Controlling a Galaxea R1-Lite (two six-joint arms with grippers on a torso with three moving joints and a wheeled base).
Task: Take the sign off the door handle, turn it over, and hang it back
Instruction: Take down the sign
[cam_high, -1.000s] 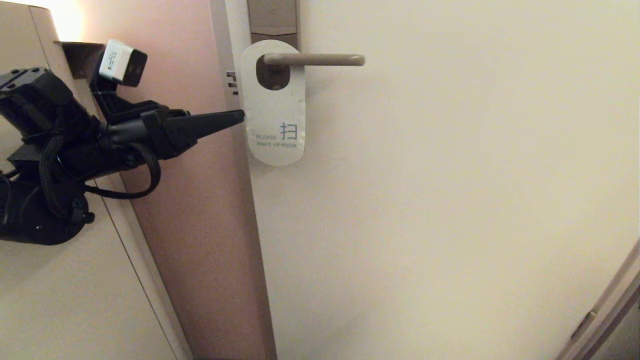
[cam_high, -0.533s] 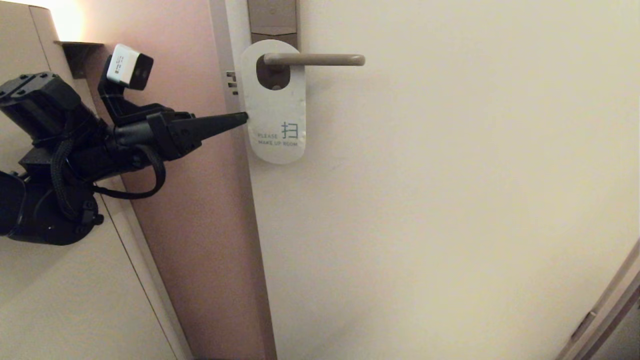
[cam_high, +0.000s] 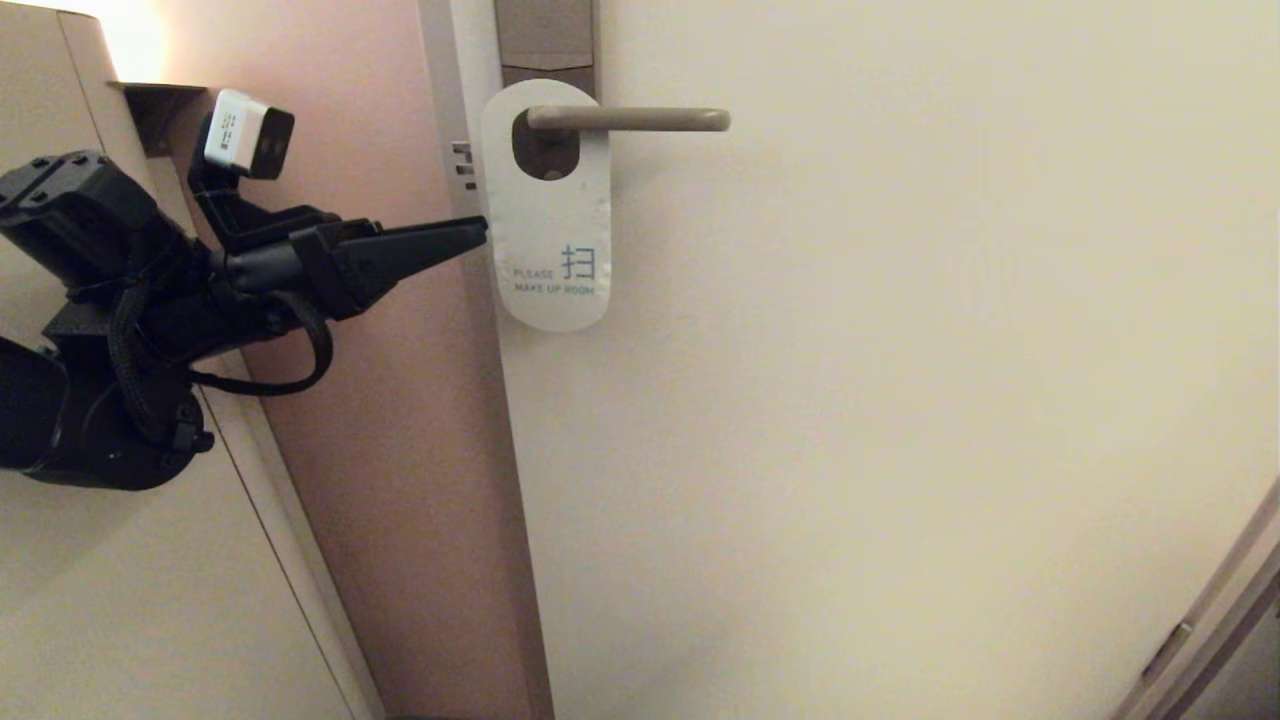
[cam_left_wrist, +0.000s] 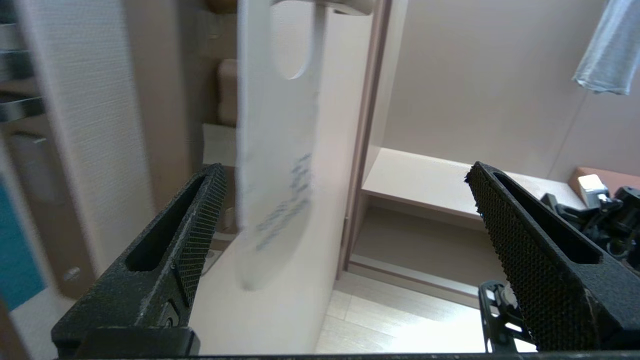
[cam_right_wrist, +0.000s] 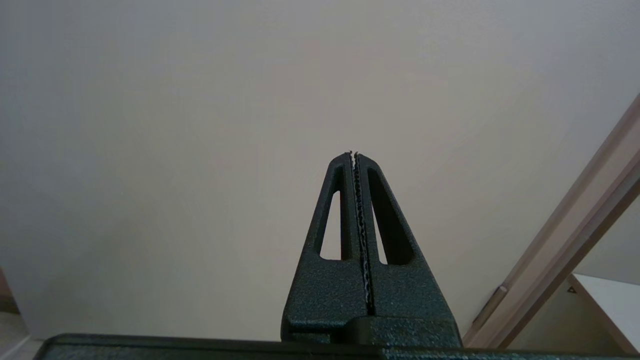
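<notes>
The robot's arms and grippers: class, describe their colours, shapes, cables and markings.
The left gripper is matte black with long tapered fingers that have cross-hatched pads and slotted cut-outs. A white-and-black camera block sits above it, with black braided cable looping below. The right gripper is the same textured black.

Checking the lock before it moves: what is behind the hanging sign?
Through the sign's oval hole shows the brown backplate, which continues above it. The door handle passes through the hole. Everything lower is covered.
</notes>
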